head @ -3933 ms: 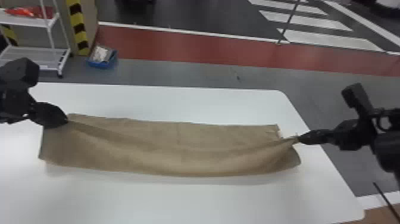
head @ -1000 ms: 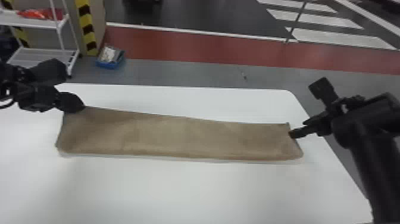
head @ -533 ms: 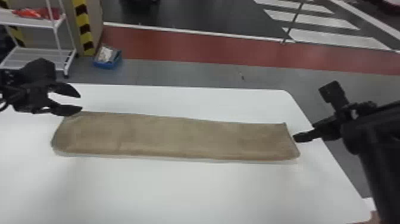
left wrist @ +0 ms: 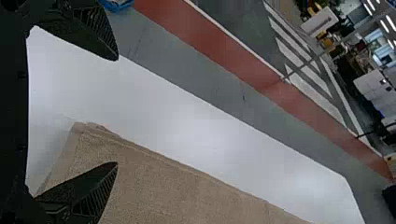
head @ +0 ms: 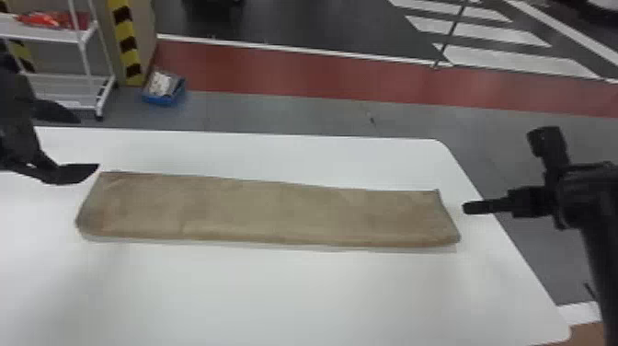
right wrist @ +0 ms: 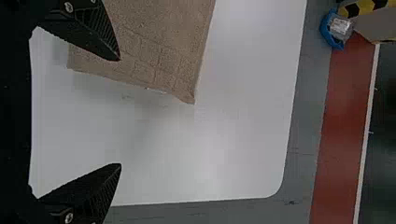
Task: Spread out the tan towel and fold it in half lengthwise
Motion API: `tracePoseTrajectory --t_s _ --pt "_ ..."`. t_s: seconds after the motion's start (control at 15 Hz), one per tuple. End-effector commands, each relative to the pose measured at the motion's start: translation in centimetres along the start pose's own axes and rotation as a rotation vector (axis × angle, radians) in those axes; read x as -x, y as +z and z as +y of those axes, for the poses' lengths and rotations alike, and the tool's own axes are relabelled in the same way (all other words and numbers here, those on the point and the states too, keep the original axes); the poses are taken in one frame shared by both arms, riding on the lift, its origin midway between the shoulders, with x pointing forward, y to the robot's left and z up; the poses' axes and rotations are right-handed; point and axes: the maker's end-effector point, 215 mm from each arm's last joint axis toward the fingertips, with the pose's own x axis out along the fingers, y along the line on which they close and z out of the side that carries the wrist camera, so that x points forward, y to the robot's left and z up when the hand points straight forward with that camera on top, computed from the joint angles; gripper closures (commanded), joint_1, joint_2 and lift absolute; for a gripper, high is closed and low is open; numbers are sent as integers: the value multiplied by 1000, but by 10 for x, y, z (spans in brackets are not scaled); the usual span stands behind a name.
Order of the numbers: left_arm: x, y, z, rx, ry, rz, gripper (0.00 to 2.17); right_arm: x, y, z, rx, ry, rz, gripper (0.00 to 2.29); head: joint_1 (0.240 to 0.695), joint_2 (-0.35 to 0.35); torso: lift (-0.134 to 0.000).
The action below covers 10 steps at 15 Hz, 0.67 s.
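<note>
1. Head view: the tan towel [head: 276, 209] lies on the worktop [head: 285, 294] as a long, narrow strip, running from the robot's left to its right, with its near edge rounded like a fold (tidy enough, though the right end slants a little). The left hand [head: 89, 142] is just off the towel's left end, by the far corner, with its fingers spread apart and nothing between them. The right hand [head: 466, 208] is just beyond the towel's right end, not touching it (its fingers line up edge-on here, so this angle alone hides the gap). Past the towel, on the floor, are a blue bin [head: 163, 99] and a red strip [head: 294, 73]; a white rack [head: 50, 34] stands beyond the towel's left end.

2. Left wrist view: the left hand [left wrist: 117, 111] has its two fingers well apart, holding nothing. One overlaps the towel's end in this view (whether it touches, I can't tell from here), and the other is off to the towel's side.

3. Right wrist view: the right hand [right wrist: 120, 112] also has its fingers wide apart and empty. One overlaps the towel near its end, where a band of woven squares shows (rather a nice detail); the other is clear of the towel, over the worktop's edge.
</note>
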Motion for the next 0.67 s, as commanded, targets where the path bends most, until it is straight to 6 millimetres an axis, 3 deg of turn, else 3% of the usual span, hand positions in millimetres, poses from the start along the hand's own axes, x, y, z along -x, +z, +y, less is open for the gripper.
tracePoseTrajectory --t_s 0.0,0.33,0.6 --pt "11 -20 11 163 35 2 36 11 -2 -1 -149 34 -4 87 695 -218 -120" --pt "34 -62 3 492 76 1 39 10 -4 0 -157 40 0 87 695 -182 -120" --pt "38 -64 -19 639 68 -6 39 7 -7 1 -156 37 0 87 695 -167 -120"
